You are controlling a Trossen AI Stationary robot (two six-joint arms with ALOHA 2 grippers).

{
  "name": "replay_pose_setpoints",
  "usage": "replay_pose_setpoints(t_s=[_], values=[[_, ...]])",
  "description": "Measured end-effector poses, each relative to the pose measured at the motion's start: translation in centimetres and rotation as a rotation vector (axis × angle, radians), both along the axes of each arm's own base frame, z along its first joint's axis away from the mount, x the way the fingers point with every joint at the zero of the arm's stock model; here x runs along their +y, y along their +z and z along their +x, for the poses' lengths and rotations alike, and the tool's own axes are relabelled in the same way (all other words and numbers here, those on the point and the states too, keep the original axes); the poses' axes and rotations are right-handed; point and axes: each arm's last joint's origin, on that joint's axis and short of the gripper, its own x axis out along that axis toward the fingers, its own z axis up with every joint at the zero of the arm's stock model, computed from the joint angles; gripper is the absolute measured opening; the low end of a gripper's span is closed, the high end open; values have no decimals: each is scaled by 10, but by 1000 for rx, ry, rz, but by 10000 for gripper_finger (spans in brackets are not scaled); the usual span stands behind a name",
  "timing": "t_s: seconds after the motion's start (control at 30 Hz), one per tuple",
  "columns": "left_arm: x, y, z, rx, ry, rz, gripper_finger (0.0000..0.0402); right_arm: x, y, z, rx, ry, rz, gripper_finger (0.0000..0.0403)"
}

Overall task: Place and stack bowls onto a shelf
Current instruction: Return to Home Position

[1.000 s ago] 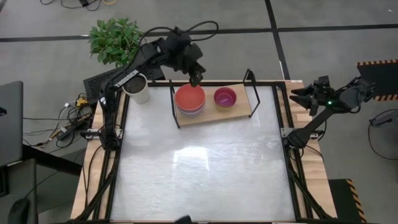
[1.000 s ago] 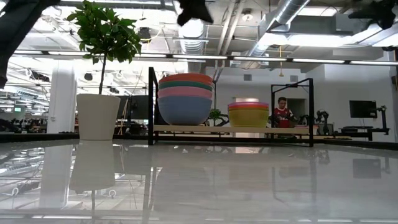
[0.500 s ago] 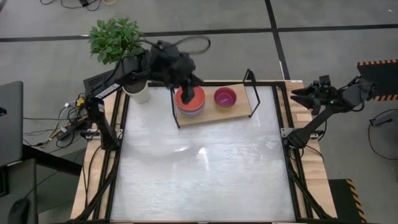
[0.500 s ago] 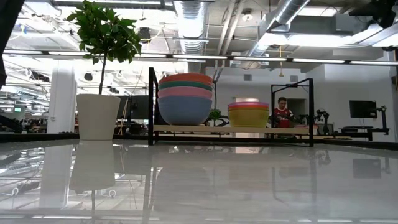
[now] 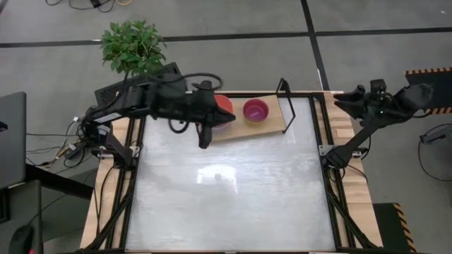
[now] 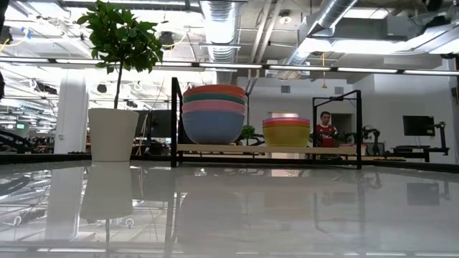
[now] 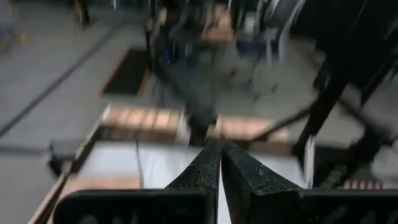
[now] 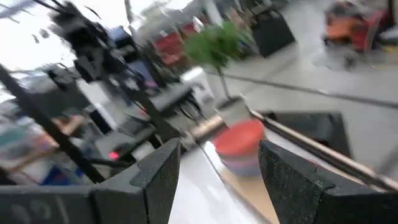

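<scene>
The shelf [image 5: 272,121] [image 6: 267,149] stands along the table's far edge on its black end frames. On its left part rests a stack of bowls [image 6: 213,115]: blue at the bottom, then pink, teal and orange-red [image 5: 224,104]. On its right part, a yellow bowl [image 6: 286,134] carries a purple one [image 5: 256,111]. My left gripper [image 5: 205,140] [image 7: 219,163] is shut and holds nothing, high above the table just near of the left stack. My right gripper [image 5: 342,101] [image 8: 219,167] is open, beyond the table's right edge, facing the stack of bowls [image 8: 241,146].
A white plant pot [image 6: 112,134] with a leafy plant [image 5: 133,44] stands left of the shelf at the far left corner; my left arm covers it from above. The white tabletop [image 5: 233,197] stretches near of the shelf. A person [image 6: 326,130] shows far behind.
My left gripper has drawn away from above the orange-red bowl toward the table's near edge, the arm swinging and turning as it went. The bowls have stayed in place. My right arm has shifted slightly farther right, off the table.
</scene>
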Motion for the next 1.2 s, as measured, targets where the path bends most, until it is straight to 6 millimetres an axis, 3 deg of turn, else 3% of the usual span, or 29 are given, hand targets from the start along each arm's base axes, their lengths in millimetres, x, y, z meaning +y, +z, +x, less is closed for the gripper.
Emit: replay_pose_setpoints(t_s=[0.1,0.23,0.43,0.7,0.93,1.1,1.2], values=[[-22,15,-2,-137,-55,-14,0,1,14,1,-96,73,-29,242],[-49,22,-13,-184,-102,-21,0,6,30,6,-252,176,-95,242],[-66,26,-42,-133,27,40,0,2,26,1,-290,175,-133,242],[-42,44,-98,-123,51,50,0,-37,-5,-40,-421,97,-14,242],[-34,43,-119,-76,61,55,0,-31,-20,-34,-332,70,-105,242],[-31,37,-130,4,87,43,0,-40,-26,-44,-250,27,-23,242],[-31,38,-135,-3,91,34,0,-38,-30,-41,-224,74,-37,242]])
